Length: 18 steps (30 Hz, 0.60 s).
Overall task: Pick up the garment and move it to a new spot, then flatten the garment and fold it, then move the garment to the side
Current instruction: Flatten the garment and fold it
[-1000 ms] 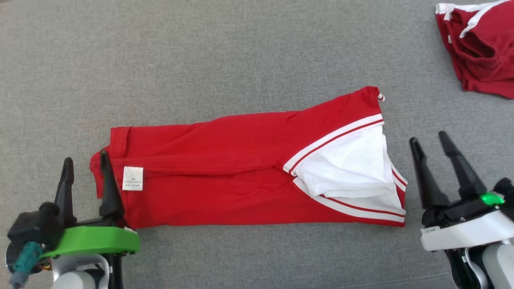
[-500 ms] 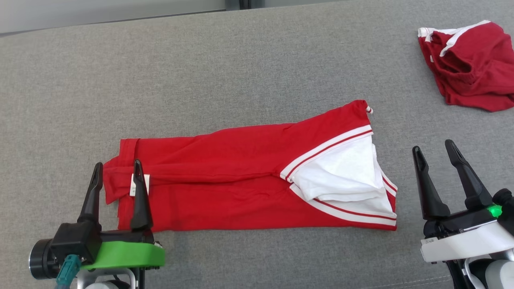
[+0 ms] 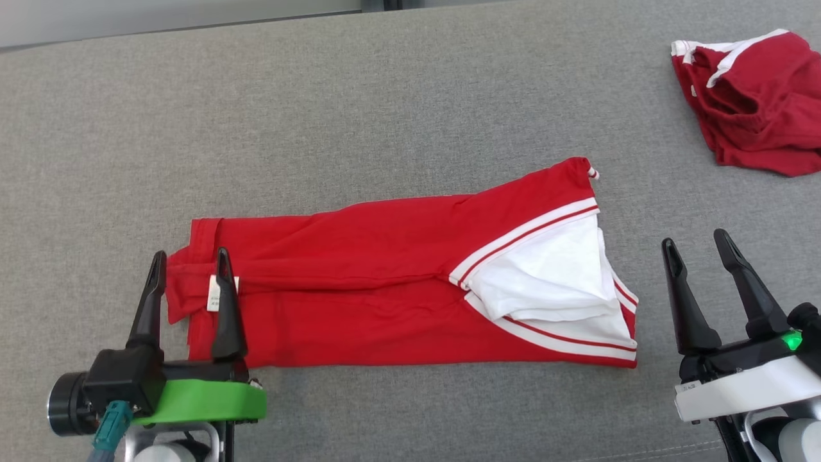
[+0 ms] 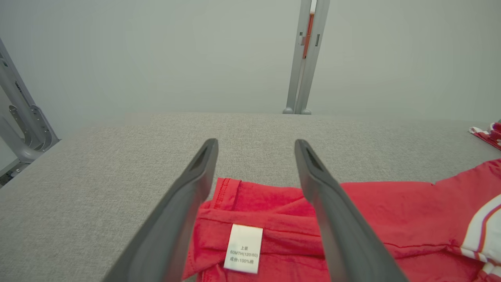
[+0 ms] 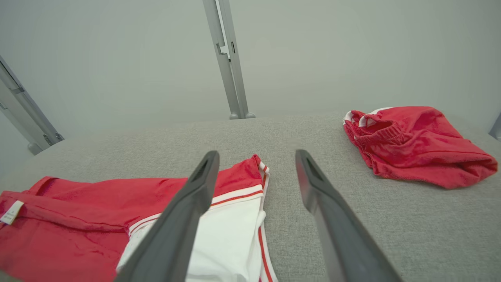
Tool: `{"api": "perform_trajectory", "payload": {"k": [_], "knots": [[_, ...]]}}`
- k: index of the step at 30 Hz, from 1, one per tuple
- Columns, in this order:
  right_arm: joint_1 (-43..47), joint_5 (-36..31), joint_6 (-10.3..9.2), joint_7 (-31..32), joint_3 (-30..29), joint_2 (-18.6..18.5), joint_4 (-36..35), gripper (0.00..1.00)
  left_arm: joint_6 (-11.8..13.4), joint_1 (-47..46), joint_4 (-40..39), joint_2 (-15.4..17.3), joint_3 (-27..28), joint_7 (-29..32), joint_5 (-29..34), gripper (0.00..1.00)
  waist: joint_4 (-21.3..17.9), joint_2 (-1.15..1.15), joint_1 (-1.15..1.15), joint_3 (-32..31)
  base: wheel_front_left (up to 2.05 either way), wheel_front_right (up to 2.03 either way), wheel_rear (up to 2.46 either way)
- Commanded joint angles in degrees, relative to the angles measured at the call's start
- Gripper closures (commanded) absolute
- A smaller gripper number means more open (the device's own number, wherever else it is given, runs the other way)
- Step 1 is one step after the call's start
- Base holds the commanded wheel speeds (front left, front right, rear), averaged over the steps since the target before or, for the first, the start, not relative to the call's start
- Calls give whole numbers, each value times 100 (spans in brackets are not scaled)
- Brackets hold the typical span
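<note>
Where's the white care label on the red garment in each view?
Head view: care label lower left, on the left end of the red garment, partly behind a finger of the left gripper.
Left wrist view: label bottom centre, between the fingers.
Right wrist view: label at the far left edge.
Shared landmark: crumpled red garment, top right in head view, right edge in left wrist view, right in right wrist view.

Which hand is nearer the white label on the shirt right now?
Left. The left hand is at the label, which lies between its fingers in the left wrist view. The right hand is off the opposite end of the shirt.
</note>
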Motion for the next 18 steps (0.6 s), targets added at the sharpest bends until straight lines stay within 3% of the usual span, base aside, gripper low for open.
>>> {"api": "perform_trajectory", "payload": {"k": [1,10,18], "knots": [[-71,30,0,53,14,-42,64,0,-3,-195,-62,15,-9,-60,72,0,94,0,0,143,0,0,0],[-450,270,0,98,368,-193,1090,0,-84,-780,-51,-135,-154,-216,172,0,516,0,0,684,0,0,0],[-1018,551,0,-38,821,-296,2347,0,-98,-962,67,-215,-184,-316,209,0,608,0,0,872,0,0,0]]}}
